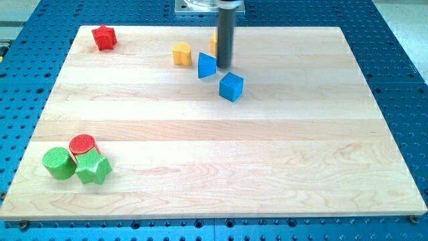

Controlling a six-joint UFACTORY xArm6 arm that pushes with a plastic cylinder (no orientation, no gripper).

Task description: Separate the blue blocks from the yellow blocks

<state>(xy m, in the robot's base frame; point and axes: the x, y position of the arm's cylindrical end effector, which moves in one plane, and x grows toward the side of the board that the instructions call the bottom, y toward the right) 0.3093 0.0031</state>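
Nearest us, by the bottom-left corner of the pale wooden tabletop [267, 167], three blocks sit bunched and touching: a green cylinder block [59, 163], a green star-shaped block [93, 169] to its right, and a red cylinder block [83, 144] just behind the pair. The broad middle of the tabletop separates them from everything else. Further back, toward the top edge and a little right of its centre, we see a blue cube block [231, 86], and just behind it to the left a blue wedge-like block [206, 65]; the two stand close but apart. Our dark rod comes down from the top edge, and our tip [223, 66] stands just beside the blue wedge's right side; we cannot tell whether it touches. We carry no jaws, only this rod, so nothing is held. Left of the blue wedge, near it, sits a yellow block with rounded sides [182, 53]. A second yellow block [213, 44] shows only as a sliver behind the rod; its shape is hidden. Farthest off, at the top-left corner, rests a red star-shaped block [104, 37].
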